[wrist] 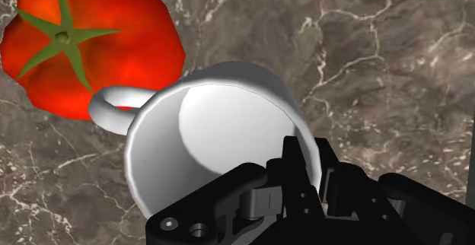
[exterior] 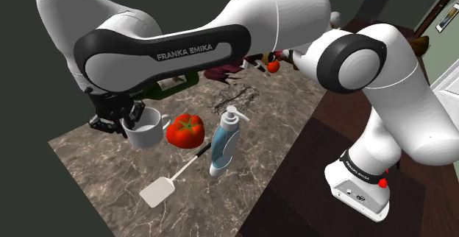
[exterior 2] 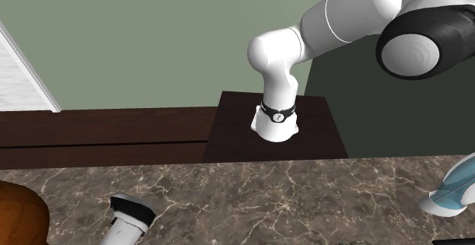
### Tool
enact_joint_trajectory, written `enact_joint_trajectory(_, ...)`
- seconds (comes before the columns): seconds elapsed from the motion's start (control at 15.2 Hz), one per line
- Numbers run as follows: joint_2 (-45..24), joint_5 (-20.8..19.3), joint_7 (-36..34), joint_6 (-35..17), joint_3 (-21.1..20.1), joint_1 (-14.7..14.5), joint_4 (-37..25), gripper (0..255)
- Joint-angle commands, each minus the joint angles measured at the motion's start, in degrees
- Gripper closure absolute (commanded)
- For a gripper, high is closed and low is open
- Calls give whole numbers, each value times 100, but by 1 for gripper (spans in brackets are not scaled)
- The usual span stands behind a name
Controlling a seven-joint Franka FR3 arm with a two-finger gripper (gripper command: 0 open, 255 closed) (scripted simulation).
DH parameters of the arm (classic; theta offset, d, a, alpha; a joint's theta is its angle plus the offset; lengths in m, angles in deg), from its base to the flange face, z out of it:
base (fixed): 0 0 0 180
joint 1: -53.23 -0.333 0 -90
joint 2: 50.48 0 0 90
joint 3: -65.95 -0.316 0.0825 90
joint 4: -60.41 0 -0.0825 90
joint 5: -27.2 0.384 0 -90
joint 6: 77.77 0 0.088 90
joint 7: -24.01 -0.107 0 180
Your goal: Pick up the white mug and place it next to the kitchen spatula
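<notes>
The white mug (exterior: 147,129) is at the shoulder view's left, over the marble counter (exterior: 88,169), with its handle toward a red tomato (exterior: 185,129). My black gripper (exterior: 129,123) is shut on the mug's rim on the side away from the handle. In the wrist view one finger is inside the mug (wrist: 221,129) and the other outside; the gripper (wrist: 310,166) clasps the wall. I cannot tell whether the mug rests on the counter or hangs just above it. The white spatula (exterior: 159,191) lies nearer the front edge, its handle pointing up toward a soap bottle (exterior: 224,141).
The tomato (wrist: 84,46) sits right beside the mug's handle. The blue-and-white pump bottle stands just past the spatula's handle. Small red and dark items (exterior: 254,65) crowd the counter's far end. In the second exterior view the bottle (exterior 2: 454,186) and a white object (exterior 2: 129,217) show.
</notes>
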State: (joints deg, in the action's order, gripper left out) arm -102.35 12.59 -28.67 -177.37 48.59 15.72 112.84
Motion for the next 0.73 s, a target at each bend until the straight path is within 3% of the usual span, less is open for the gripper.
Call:
enact_joint_trajectory(0.0, -6, -8, -16, -160, 2, 23, 153, 255)
enact_joint_trajectory(0.66, -60, -27, -41, -403, 12, 46, 348, 255)
